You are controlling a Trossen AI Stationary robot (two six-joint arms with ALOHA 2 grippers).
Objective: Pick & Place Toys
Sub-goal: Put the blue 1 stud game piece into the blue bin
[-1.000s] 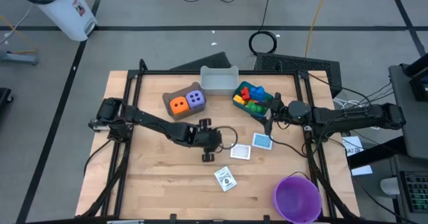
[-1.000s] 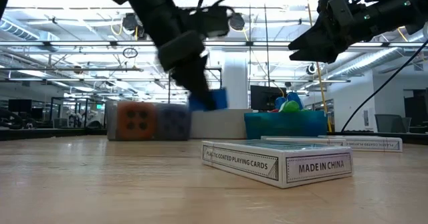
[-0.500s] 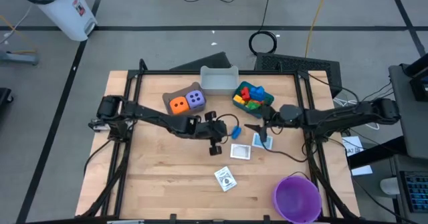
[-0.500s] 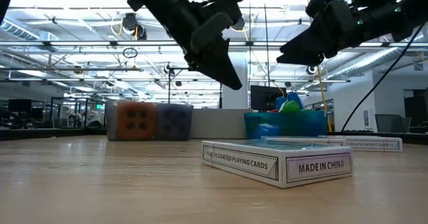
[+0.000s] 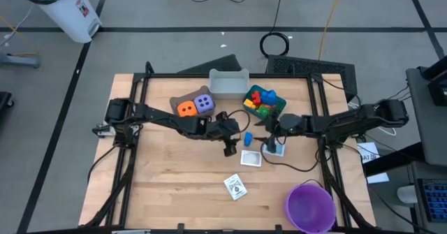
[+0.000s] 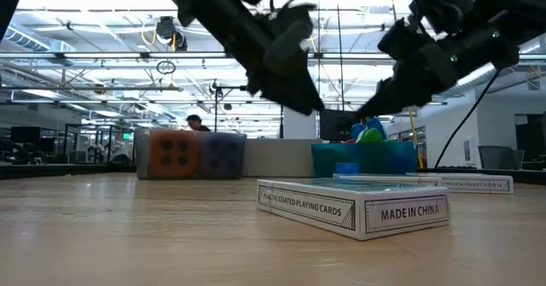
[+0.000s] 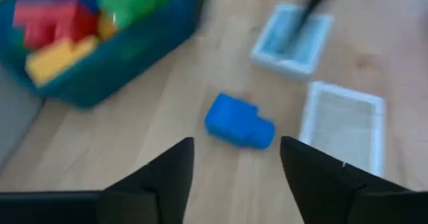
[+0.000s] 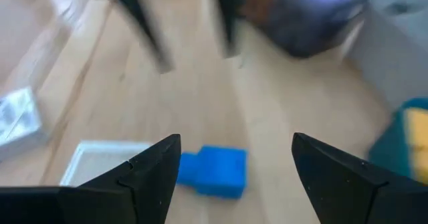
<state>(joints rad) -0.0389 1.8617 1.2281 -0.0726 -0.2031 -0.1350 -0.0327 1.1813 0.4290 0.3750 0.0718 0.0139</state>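
A blue brick lies flat on the table between my two grippers; it also shows in the left wrist view and the right wrist view. My left gripper is open just left of it, above the table. My right gripper is open just right of it, over a white card, also raised. Two more cards lie nearer. The orange die and purple die sit in the brown bin. Several coloured bricks fill the blue bin.
A grey bin stands at the far edge between the brown and blue bins. A purple bowl sits at the near right corner. Bare wood lies at the near left.
My left gripper has moved toward the table's right and far side and has let go of the blue brick, which now lies on the table. My right gripper has moved left and down toward the brick and the card.
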